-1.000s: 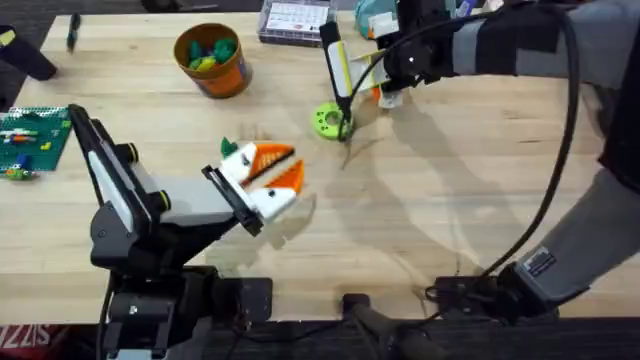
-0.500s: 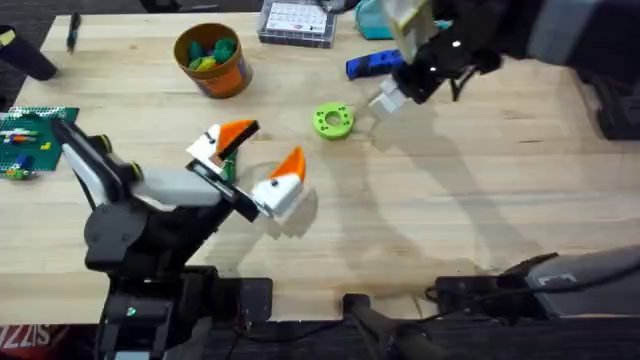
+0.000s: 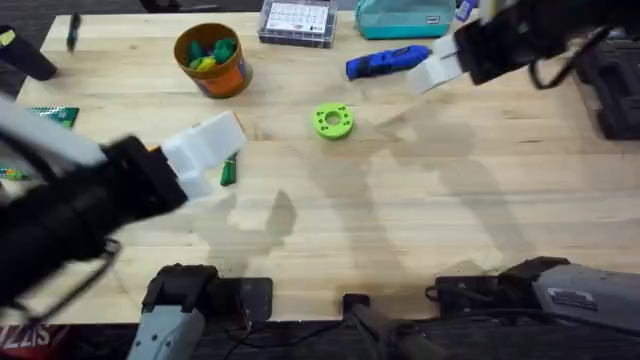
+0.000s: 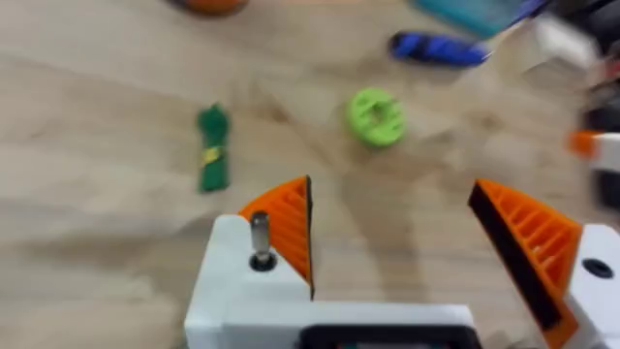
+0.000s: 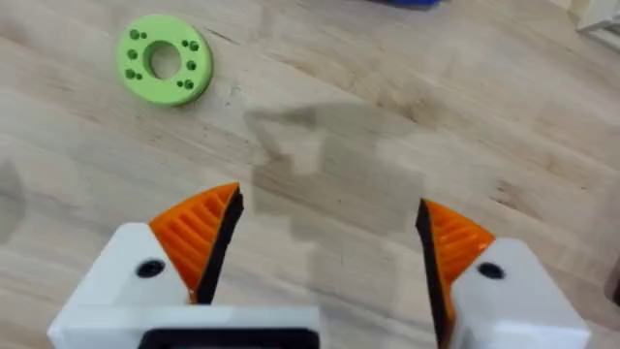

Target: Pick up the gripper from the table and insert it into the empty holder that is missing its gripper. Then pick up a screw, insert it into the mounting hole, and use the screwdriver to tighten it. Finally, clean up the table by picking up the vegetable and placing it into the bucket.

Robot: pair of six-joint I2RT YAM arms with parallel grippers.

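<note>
— How was the left tool (image 4: 392, 208) found to be set?

— It was seen spread wide, with nothing held between its orange ribbed pads (image 4: 286, 228). A small metal screw (image 4: 260, 236) was seen standing in the white finger base beside one pad. The right tool (image 5: 329, 218) was likewise spread wide and empty, raised over the far right of the counter (image 3: 450, 200), just beside the blue screwdriver (image 3: 390, 62).

— And where was the vegetable placed?

— The green vegetable (image 4: 211, 148) was lying flat on the counter, just ahead of the left tool and a little to its left side, apart from the fingers. Its long axis was judged to run roughly away from the arms' bases, so the fingers would need to be closed across its width. The green disc (image 3: 333, 121) was lying farther right, well apart from it.

— Which arm was reckoned the nearer?

— The left, clearly; the right tool was well apart from the vegetable. The orange bucket (image 3: 212, 60) was set beyond the vegetable, toward the counter's far edge, on the left arm's side. The clean-up step was judged not yet done.
</note>
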